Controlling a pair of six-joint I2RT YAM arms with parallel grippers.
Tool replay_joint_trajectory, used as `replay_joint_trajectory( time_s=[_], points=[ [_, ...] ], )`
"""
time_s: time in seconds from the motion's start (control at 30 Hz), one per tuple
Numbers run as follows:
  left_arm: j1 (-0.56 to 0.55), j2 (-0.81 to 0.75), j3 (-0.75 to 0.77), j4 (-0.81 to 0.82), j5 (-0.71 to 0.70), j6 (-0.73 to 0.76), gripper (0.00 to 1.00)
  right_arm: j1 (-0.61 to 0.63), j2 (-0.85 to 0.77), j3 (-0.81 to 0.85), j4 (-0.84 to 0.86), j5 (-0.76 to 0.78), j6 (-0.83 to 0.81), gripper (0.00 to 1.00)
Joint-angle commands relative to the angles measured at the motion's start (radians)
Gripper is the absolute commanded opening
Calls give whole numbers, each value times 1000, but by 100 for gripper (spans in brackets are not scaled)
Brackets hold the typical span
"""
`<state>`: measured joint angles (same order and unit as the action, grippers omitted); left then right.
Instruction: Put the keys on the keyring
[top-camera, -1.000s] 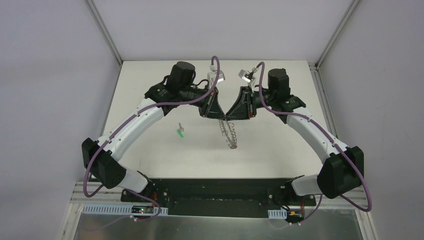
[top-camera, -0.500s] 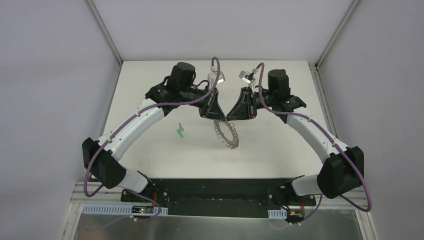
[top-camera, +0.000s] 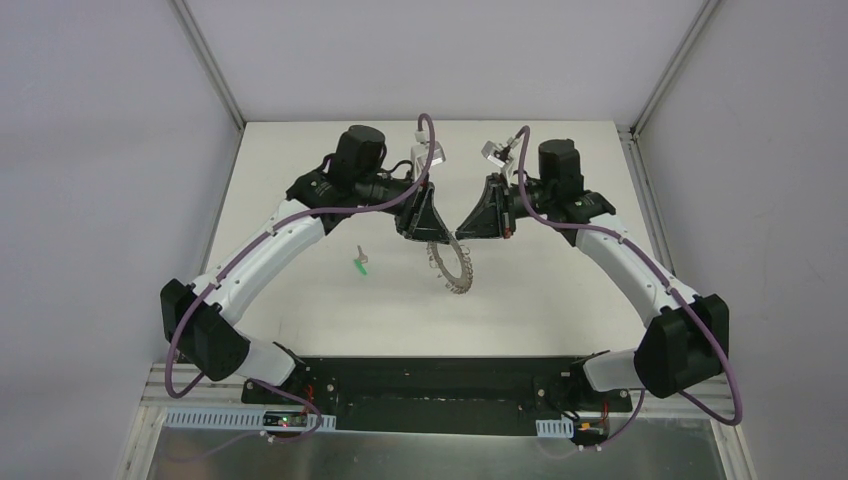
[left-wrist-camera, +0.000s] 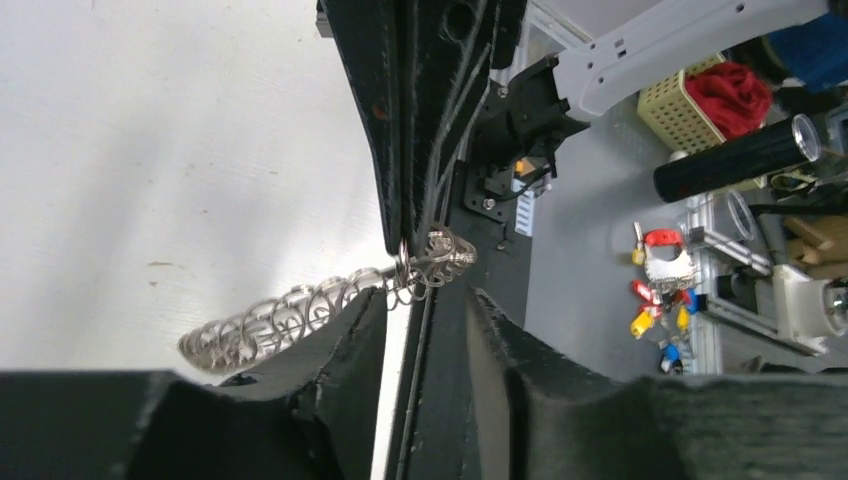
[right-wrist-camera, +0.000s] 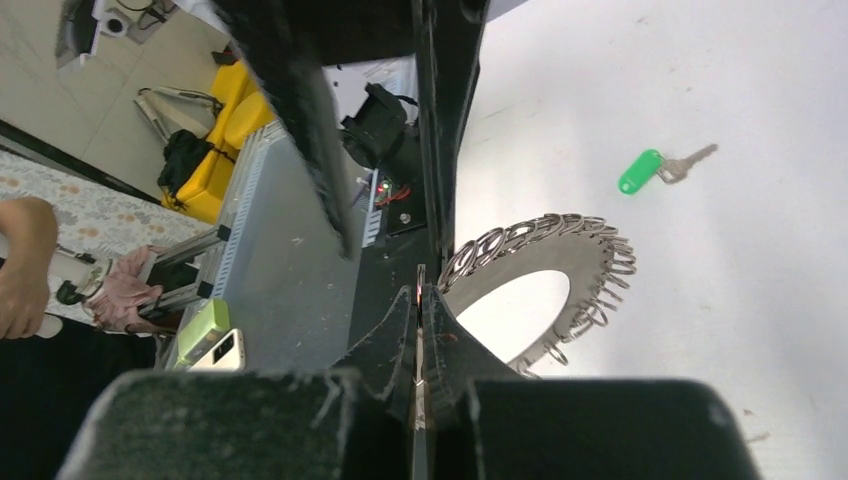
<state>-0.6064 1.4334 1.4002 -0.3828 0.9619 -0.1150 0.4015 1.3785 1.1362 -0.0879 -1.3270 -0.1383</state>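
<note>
Right now your right jaws are pinched shut on the rim of the keyring (right-wrist-camera: 585, 262), which sits tilted just beneath them. Your left jaws stand slightly parted at its looped edge. The key (right-wrist-camera: 645, 170) lies on the worktop (right-wrist-camera: 750, 300), well off to their left.

Nothing readable here for us: no text, label, brand, number or sign comes through in any of the three views.
</note>
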Motion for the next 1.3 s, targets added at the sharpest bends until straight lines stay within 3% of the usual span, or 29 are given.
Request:
replay_joint_trajectory(
  time_s=[0.0,0.13,0.27,0.4,0.57,0.83,0.97,1.27],
  points=[
    [34,-86,1,-25,-5,79,43,-22,-54,53,-143,16,-175,0],
    [86,-115,15,-147,-83,147,65,-9,-72,90,-355,118,-417,0],
    [123,-107,46,-333,-211,252,72,30,-103,90,-491,243,-625,0],
    [142,-57,77,-507,-318,334,72,56,-133,70,-566,296,-790,0],
    [148,-21,59,-552,-414,336,72,76,-162,26,-604,337,-982,0],
    [148,50,85,-547,-541,325,69,131,-160,24,-487,627,-969,0],
    [148,88,106,-551,-570,335,69,194,-163,18,-512,781,-1059,0],
    [148,103,114,-536,-575,376,67,196,-113,51,-692,540,-1221,0]
  ],
)
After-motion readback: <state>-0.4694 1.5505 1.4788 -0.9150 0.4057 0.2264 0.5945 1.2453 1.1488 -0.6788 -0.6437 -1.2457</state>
